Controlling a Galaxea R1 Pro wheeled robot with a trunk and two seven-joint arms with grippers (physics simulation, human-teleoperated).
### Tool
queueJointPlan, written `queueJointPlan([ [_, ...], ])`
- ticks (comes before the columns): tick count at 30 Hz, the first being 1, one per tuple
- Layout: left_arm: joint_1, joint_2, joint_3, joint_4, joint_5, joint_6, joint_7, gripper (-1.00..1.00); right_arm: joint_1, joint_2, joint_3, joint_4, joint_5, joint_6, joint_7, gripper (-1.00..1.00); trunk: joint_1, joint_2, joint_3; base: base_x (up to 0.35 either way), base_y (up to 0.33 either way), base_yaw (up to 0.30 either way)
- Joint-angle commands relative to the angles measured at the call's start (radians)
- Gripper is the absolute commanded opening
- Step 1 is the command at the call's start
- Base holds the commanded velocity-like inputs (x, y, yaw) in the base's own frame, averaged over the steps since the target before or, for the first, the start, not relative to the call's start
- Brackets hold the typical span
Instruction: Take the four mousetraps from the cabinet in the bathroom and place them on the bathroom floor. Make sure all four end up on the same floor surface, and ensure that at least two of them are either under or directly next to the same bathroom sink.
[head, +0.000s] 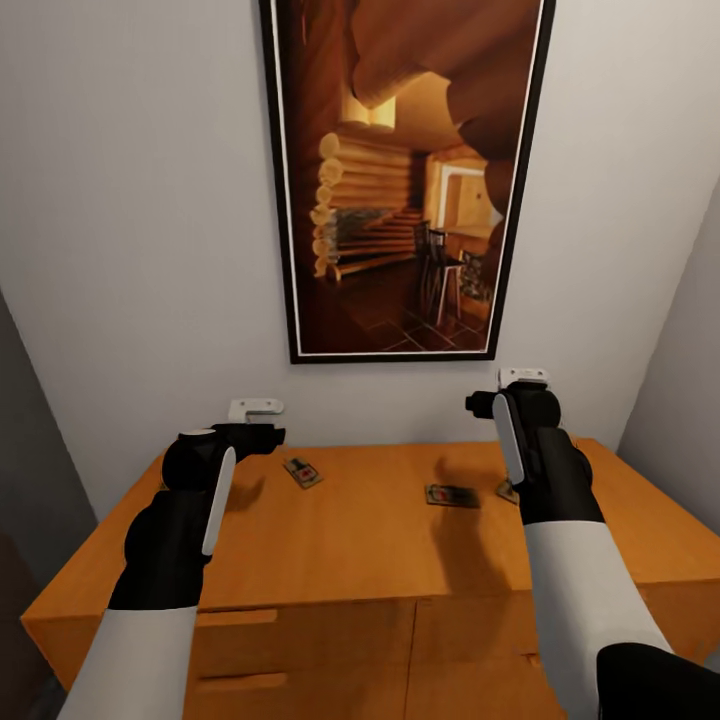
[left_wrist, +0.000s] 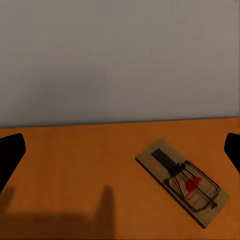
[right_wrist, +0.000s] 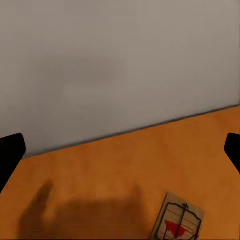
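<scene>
The orange-brown cabinet (head: 370, 560) stands against the wall below me. On its top lie three mousetraps: one at the back left (head: 302, 471), one in the middle (head: 452, 496), and one (head: 507, 491) half hidden behind my right arm. My left gripper (head: 255, 420) hovers open above the top, just left of the back-left mousetrap (left_wrist: 182, 180), its black fingertips (left_wrist: 10, 155) wide apart. Higher up, my right gripper (head: 522, 385) is open too, with a mousetrap (right_wrist: 177, 222) below it and nothing between its fingers (right_wrist: 232, 150). The bathroom floor and sink are out of view.
A large framed picture (head: 400, 180) hangs on the pale wall right behind the cabinet. Side walls close in at the left (head: 30, 480) and right (head: 680, 400). Drawer fronts with bar handles (head: 238, 618) face me below the top's front edge.
</scene>
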Motion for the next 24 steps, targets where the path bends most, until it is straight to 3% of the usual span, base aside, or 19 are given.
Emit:
queueJointPlan([
  [1,-0.001,0.000,0.000,-0.001,-0.003,0.005,0.000,1.00,-0.002,0.003,-0.001,0.002,0.001,0.004,-0.002,1.00,0.001,-0.001,-0.001,0.323,0.000,0.000],
  [10,-0.001,0.000,0.001,-0.001,-0.003,0.013,-0.001,1.00,-0.004,0.024,-0.003,0.010,0.000,0.004,-0.014,1.00,0.001,-0.001,-0.001,0.284,0.000,0.000],
  [20,-0.001,-0.002,0.003,-0.001,-0.003,0.017,-0.001,1.00,-0.004,0.030,-0.015,0.011,-0.002,0.004,-0.017,1.00,0.001,-0.001,-0.001,0.063,0.000,0.000],
  [24,-0.001,-0.002,0.003,-0.001,-0.003,0.018,-0.001,1.00,-0.004,0.032,-0.041,0.012,-0.001,0.004,-0.017,1.00,0.001,-0.001,-0.001,0.013,0.000,0.000],
])
